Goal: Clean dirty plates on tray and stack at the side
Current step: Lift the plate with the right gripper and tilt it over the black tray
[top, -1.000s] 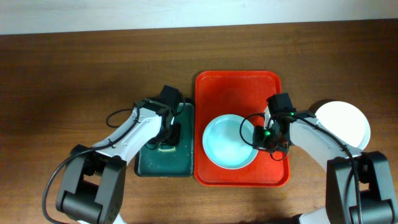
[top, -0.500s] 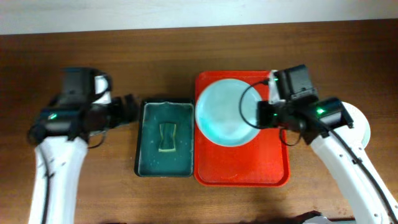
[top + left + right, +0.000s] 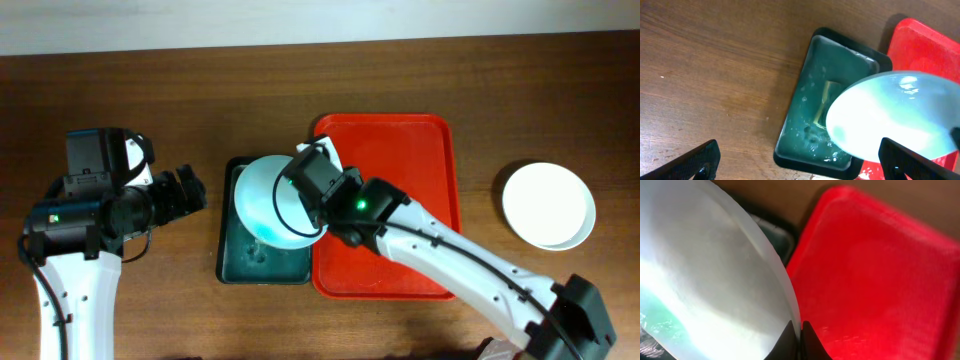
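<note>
My right gripper (image 3: 318, 205) is shut on the rim of a pale-blue plate (image 3: 268, 198) and holds it tilted over the dark green tray (image 3: 232, 262). The same plate shows in the left wrist view (image 3: 895, 117) and in the right wrist view (image 3: 700, 280), where my fingers (image 3: 799, 339) pinch its edge. The red tray (image 3: 400, 160) has no plates on it. A stack of white plates (image 3: 548, 205) sits on the table at the right. My left gripper (image 3: 800, 160) is open and empty, raised above the table left of the green tray.
The dark green tray (image 3: 805, 130) holds soapy water and a sponge (image 3: 825, 102), partly hidden under the plate. The wooden table (image 3: 120, 90) runs out to the left and to the back.
My right gripper carried the plate from above the red tray leftward to above the green tray. My left arm drew a little further left and stays raised.
</note>
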You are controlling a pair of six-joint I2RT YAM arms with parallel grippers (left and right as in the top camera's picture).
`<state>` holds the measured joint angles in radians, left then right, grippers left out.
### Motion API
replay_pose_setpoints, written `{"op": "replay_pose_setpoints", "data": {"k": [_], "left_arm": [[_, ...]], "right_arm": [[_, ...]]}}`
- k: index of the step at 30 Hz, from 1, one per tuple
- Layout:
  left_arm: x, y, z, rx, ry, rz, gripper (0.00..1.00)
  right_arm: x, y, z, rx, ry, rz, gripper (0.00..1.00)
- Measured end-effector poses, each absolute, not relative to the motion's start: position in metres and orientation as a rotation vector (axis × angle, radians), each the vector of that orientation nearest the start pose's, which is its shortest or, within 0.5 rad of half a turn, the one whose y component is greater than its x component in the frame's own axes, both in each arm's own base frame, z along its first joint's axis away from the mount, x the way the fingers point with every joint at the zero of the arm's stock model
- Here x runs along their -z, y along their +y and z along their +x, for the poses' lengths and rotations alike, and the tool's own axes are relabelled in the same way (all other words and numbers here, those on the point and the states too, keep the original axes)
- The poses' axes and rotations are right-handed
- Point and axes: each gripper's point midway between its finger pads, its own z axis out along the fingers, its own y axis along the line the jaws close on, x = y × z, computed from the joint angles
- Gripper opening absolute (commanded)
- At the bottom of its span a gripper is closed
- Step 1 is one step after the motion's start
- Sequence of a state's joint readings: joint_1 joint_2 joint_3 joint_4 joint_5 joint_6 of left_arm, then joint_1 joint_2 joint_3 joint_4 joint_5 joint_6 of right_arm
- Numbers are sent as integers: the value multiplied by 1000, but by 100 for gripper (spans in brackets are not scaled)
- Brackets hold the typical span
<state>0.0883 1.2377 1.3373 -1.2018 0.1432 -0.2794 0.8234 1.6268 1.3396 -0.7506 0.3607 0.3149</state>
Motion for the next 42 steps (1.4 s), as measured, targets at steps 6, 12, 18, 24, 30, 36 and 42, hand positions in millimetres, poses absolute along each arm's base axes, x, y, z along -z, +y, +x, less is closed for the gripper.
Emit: {"op": "replay_pose_setpoints", "data": {"k": [6,12,18,24,30,36,42], "left_arm": [[-229,0,283,252,2641,-445,99],[-229,0,283,252,2641,-445,99],[-229,0,283,252,2641,-445,99],[-229,0,283,252,2641,-445,99],[-229,0,283,252,2641,-445,100],[-229,0,283,252,2641,-445,99],[-229,0,283,252,2641,-445,99]], "right_arm": [[-215,263,307,124,2251,-523,4],[-247,270,292,234,2090,-544,4],[-264,274,288,315,1991,-556,4],[-275,276,294,357,1932,-574,4],[-278,277,295,369,1918,-588,4],[-278,277,295,373,1917,-593,4],[-278,277,295,375,1916,-596,4]]}}
